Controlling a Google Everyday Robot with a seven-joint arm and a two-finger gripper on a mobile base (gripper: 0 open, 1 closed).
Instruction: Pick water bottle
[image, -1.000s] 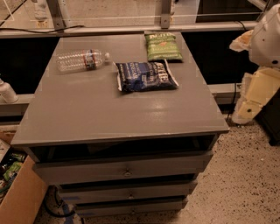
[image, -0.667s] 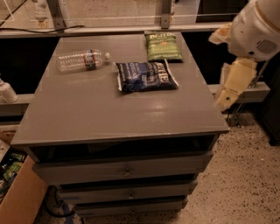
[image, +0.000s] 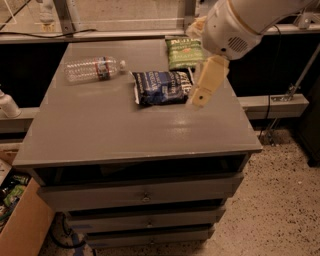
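The grey surface (image: 125, 135), the top of a low cabinet with drawers (image: 145, 196), spreads below the hand and mostly to its left as the camera sees it. It carries three loose things, all lying flat and none stacked on another. The robot's arm (image: 240, 22) reaches in from the upper right corner, its white bulk just above the hand, so it hangs over the right part of the surface. I judge this to be an approach posture, high enough to pass over what lies beneath.

The dark blue chip bag (image: 161, 87) lies just beside the hand on its left, between the hand and the task's thing, so a straight low path would run across it. The green chip bag (image: 181, 52) lies behind the hand, toward the far edge, partly covered by the arm.

The water bottle (image: 92, 69) lies on its side well apart from the hand, far to the left near the back corner. Its cap points toward the blue bag, and there is bare surface around it. Being round and lying down, it may roll if nudged.

The hand (image: 201, 95) hovers above the surface near the blue bag's right edge, holding nothing. It is wide open. The task looks to be at its start, with the bottle not yet reached.
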